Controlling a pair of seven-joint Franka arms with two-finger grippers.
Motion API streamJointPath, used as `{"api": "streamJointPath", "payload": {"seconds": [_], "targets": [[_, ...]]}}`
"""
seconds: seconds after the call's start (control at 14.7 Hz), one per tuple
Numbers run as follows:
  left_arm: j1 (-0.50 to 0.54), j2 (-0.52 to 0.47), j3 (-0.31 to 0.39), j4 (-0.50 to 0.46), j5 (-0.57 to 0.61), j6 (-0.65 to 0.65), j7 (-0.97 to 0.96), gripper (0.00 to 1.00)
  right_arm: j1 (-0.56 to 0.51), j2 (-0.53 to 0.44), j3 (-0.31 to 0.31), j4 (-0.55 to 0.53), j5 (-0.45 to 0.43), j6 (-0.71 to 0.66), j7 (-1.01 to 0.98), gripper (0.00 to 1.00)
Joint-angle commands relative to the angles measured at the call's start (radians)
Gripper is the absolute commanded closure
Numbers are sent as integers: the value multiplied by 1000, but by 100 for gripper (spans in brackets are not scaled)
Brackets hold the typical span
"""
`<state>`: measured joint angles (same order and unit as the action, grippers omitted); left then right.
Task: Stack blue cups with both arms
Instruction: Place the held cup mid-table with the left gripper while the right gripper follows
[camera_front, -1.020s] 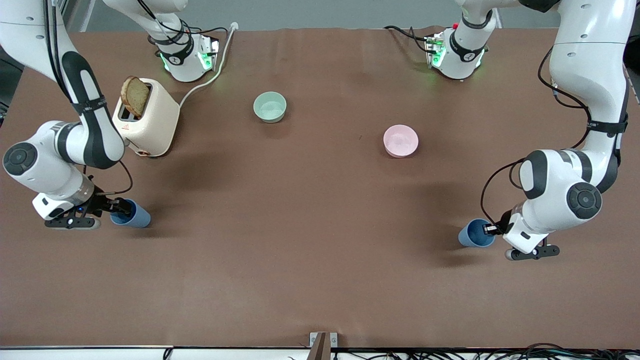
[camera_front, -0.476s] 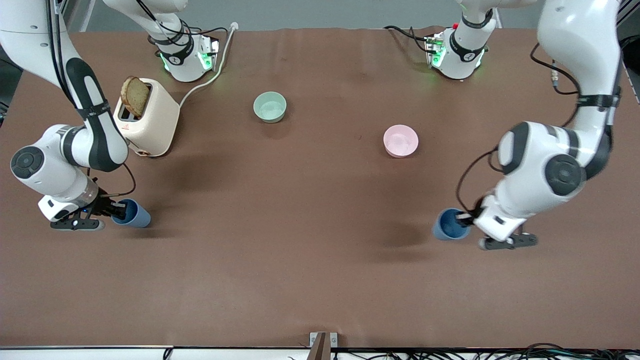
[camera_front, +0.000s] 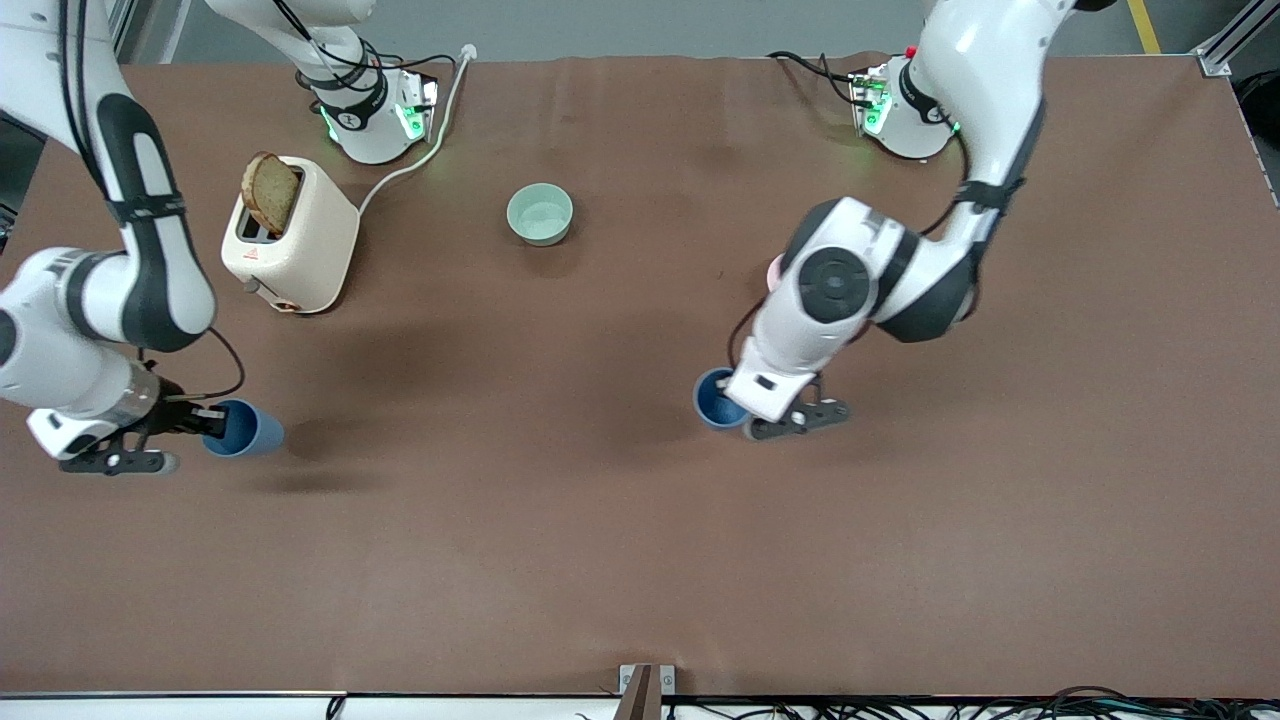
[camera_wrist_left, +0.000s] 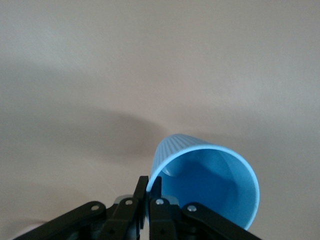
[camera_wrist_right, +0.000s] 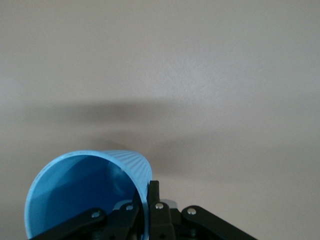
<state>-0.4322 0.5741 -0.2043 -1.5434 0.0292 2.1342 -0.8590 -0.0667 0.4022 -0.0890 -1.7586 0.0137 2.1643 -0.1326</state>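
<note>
- While my right arm reaches over its end of the table (camera_front: 640, 560), my right gripper (camera_front: 205, 424) pinches the rim of one blue cup (camera_front: 240, 428), held off the surface with its shadow showing below; the right wrist view shows the fingers (camera_wrist_right: 154, 196) clamped on the cup wall (camera_wrist_right: 85, 190).
- Toaster (camera_front: 295, 240) with bread (camera_front: 270, 192) sits farther from the camera.
- Green bowl (camera_front: 540, 213) stands mid-table.
- My left gripper (camera_front: 742, 408) grips the second cup (camera_front: 712, 400) by its rim (camera_wrist_left: 205, 185) over the middle.
</note>
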Motion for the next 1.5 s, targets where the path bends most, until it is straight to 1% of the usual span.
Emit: {"api": "streamJointPath", "payload": {"seconds": [0.0, 0.14, 0.27, 0.41, 0.48, 0.54, 0.61, 0.68, 0.82, 0.95, 1.09, 1.22, 1.36, 1.43], "targets": [[-91, 107, 17, 97, 17, 3, -141, 100, 2, -17, 72, 106, 2, -113, 152, 99], [-134, 124, 25, 100, 17, 53, -210, 100, 4, -23, 142, 143, 0, -123, 275, 99], [-175, 138, 25, 100, 17, 56, -218, 100, 4, -26, 210, 165, -1, -136, 384, 99], [-189, 151, 25, 98, 17, 58, -224, 98, 5, -25, 271, 197, -15, -153, 461, 99], [-188, 151, 23, 100, 15, 58, -224, 85, 8, -23, 297, 208, -15, -153, 476, 99], [-186, 148, 23, 100, 15, 58, -222, 42, 8, -23, 323, 209, -17, -153, 484, 99], [-189, 144, 25, 100, 17, 58, -222, 2, 8, -23, 343, 211, -15, -153, 496, 99], [-186, 132, 25, 101, 17, 56, -222, 0, 8, -25, 362, 212, -17, -153, 536, 99], [-166, 61, 29, 102, 17, 36, -219, 0, 14, -38, 415, 212, -20, -153, 638, 99], [-120, -35, 63, 103, 37, -52, -207, 0, 31, -40, 472, 212, -52, -153, 762, 99], [-65, -115, 68, 103, 110, -149, -168, 0, 36, -37, 564, 209, -113, -152, 897, 99], [5, -189, 66, 103, 190, -236, -57, 0, 62, -26, 644, 211, -176, -144, 1034, 99], [90, -262, 65, 103, 190, -292, 94, 0, 109, 13, 689, 209, -250, -139, 1173, 99], [134, -305, 63, 103, 183, -321, 169, 0, 140, 30, 698, 209, -283, -136, 1230, 99]]}}
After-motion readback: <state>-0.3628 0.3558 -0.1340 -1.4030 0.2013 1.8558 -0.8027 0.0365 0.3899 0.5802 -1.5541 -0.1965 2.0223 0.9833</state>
